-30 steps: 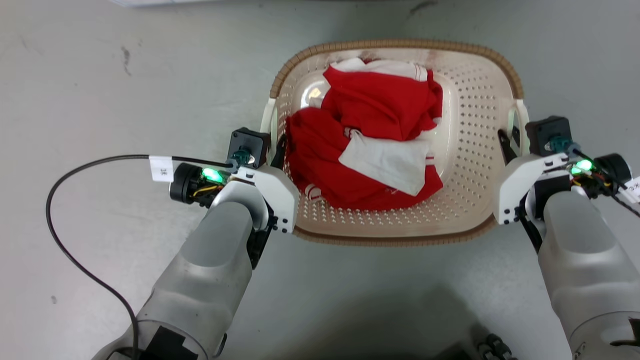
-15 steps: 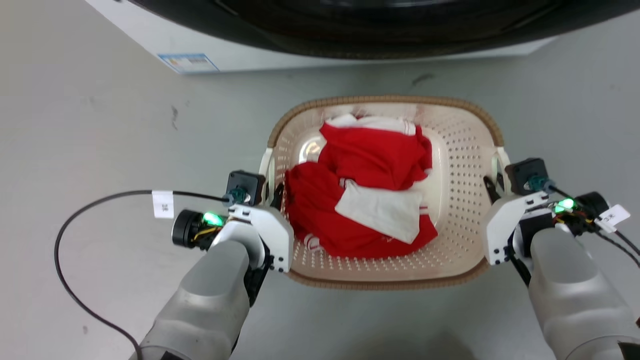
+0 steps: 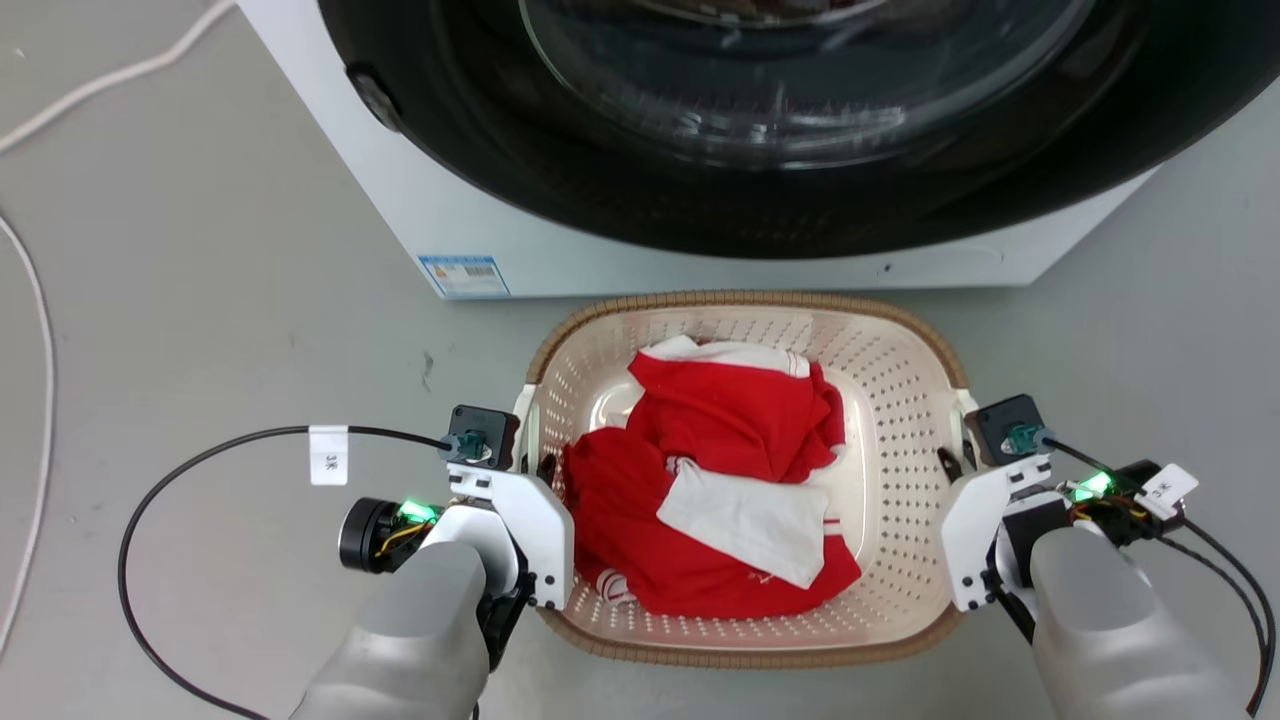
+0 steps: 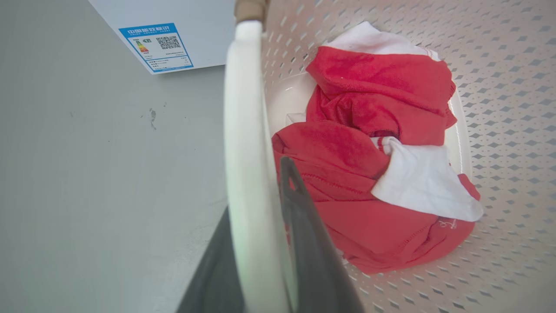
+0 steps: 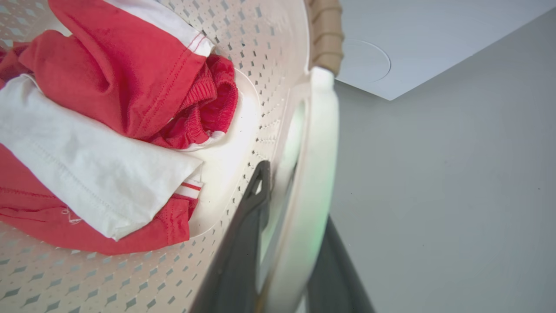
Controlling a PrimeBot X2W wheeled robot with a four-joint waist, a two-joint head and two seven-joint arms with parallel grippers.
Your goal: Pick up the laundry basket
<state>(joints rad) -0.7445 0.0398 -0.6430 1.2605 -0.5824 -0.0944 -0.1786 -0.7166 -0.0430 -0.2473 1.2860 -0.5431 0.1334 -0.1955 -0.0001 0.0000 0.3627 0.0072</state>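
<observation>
Head view: the cream perforated plastic laundry basket with a brown woven-look rim (image 3: 745, 298) lies between both arms, just before the white front-loading washing machine (image 3: 480, 235).

The left gripper (image 4: 256, 191) pinches the white left handle (image 4: 243, 130), one dark finger inside the wall and one outside. The right gripper (image 5: 295, 195) pinches the white right handle (image 5: 321, 143) the same way. The base is clear of the grey floor (image 3: 200, 300). The handles are thin and smooth-looking, so one could slide out of the fingers if the arms rise unevenly. The basket would then tip and spill the crumpled red and white clothes (image 3: 730, 440). Swinging forward could knock the rim against the machine.
</observation>
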